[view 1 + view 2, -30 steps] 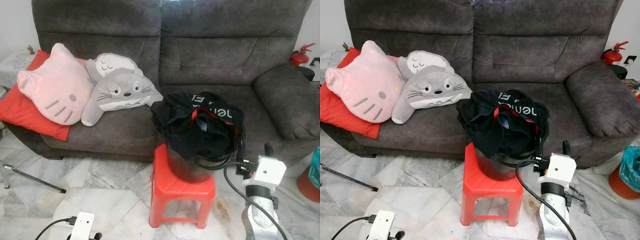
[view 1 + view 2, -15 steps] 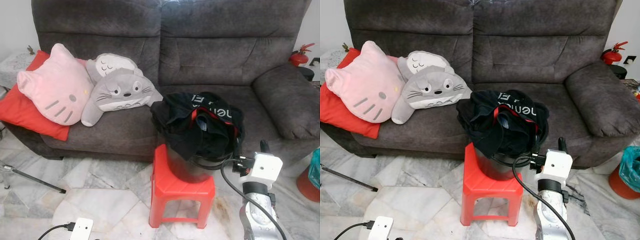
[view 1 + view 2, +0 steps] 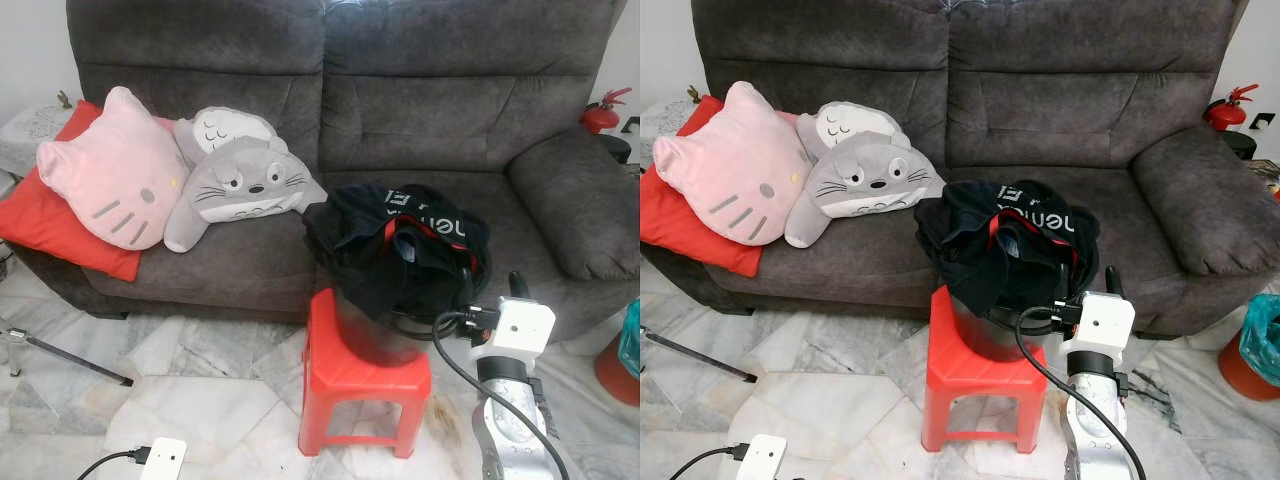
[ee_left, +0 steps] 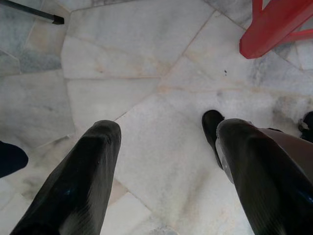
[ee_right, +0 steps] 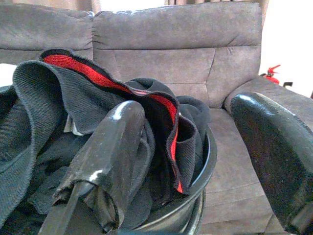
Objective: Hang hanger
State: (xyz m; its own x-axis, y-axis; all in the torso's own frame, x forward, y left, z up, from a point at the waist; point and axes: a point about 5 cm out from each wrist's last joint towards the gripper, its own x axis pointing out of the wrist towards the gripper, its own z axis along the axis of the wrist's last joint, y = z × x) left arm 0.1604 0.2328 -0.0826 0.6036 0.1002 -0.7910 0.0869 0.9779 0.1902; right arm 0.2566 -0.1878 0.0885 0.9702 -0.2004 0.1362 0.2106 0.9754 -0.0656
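A black bucket (image 3: 372,338) stands on a red plastic stool (image 3: 362,378) in front of the sofa. It is stuffed with black clothes (image 3: 400,240) with red trim and white lettering that spill over the rim. No hanger can be made out among them. My right gripper (image 3: 492,292) is open at the bucket's right rim. In the right wrist view its fingers (image 5: 115,156) straddle a red-edged fold of cloth (image 5: 161,105) without touching it. My left gripper (image 4: 166,129) hangs open and empty low over the marble floor (image 4: 146,78).
A grey two-seat sofa (image 3: 430,110) stands behind the stool, with a pink cat cushion (image 3: 110,180), a grey plush (image 3: 245,180) and a red pillow (image 3: 40,225) on its left seat. A fire extinguisher (image 3: 602,108) and an orange bin (image 3: 1250,355) stand at right. A tripod leg (image 3: 70,355) lies at left.
My right gripper has moved left and closer to the bucket's rim. My left wrist has moved slightly toward the bottom of the eye views.
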